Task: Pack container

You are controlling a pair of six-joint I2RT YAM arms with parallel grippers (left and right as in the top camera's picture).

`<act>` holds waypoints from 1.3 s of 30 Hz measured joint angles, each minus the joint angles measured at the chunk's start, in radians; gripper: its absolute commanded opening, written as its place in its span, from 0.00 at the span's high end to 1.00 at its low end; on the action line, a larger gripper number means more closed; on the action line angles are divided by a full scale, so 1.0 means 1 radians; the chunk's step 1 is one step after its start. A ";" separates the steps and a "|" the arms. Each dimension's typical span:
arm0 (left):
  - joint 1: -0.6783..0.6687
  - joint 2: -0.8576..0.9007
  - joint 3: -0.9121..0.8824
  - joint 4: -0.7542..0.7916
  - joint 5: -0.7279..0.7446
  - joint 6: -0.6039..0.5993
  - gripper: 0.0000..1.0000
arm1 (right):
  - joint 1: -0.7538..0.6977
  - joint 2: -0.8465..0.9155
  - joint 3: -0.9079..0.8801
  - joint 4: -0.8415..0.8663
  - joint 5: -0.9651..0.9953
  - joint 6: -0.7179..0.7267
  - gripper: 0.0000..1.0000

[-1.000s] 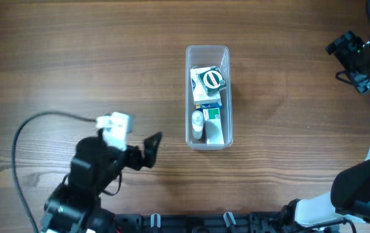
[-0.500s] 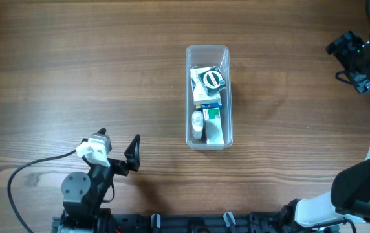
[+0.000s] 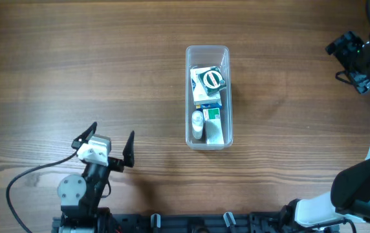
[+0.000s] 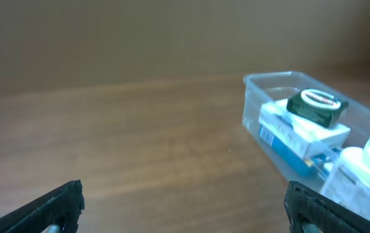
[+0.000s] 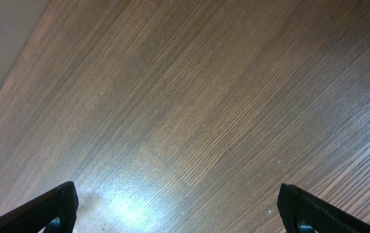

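The clear plastic container [image 3: 208, 53] stands at the table's middle, long side running front to back. It holds a white and blue box with a round green tin [image 3: 211, 79] on top, a small white bottle [image 3: 198, 123] and a white and green box [image 3: 213, 123]. In the left wrist view the container [image 4: 262, 87] is at the right with the tin [image 4: 317, 105] on the box. My left gripper [image 3: 110, 141] is open and empty at the front left, well apart from the container. My right gripper [image 5: 184, 210] is open and empty over bare wood; its arm [image 3: 356, 55] is at the far right.
A black cable [image 3: 23, 175] loops on the table at the front left beside the left arm. The right arm's white base [image 3: 359, 188] stands at the front right corner. The table top is brown wood.
The left arm has drawn back toward the front left edge, away from the container, and its gripper now points up the table, open. The right arm and the container have not moved.
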 measured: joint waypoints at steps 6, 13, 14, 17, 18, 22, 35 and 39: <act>0.000 0.000 -0.003 0.076 0.000 0.003 0.00 | 0.000 0.000 0.000 0.000 0.000 0.000 0.00; 0.000 0.000 -0.003 0.135 0.000 0.014 0.00 | 0.000 0.000 0.000 0.000 0.000 0.000 0.00; 0.000 0.000 -0.003 0.135 0.000 0.024 0.00 | 0.000 0.000 0.000 0.000 0.000 0.000 0.00; 0.000 0.000 -0.004 0.148 0.000 0.040 0.00 | 0.000 0.000 0.000 0.000 0.000 0.000 0.00; 0.000 0.000 -0.008 0.174 0.000 0.041 0.00 | 0.000 0.000 0.000 0.000 0.000 0.000 0.00; -0.002 -0.001 -0.067 0.277 0.006 0.047 0.00 | 0.000 0.000 0.000 0.000 0.000 0.000 0.00; 0.005 -0.002 -0.079 0.146 0.007 0.047 0.00 | 0.000 0.000 0.000 0.000 0.000 0.000 0.00; 0.012 -0.002 -0.079 0.145 0.007 0.047 0.00 | 0.000 0.000 0.000 0.000 0.000 0.000 0.00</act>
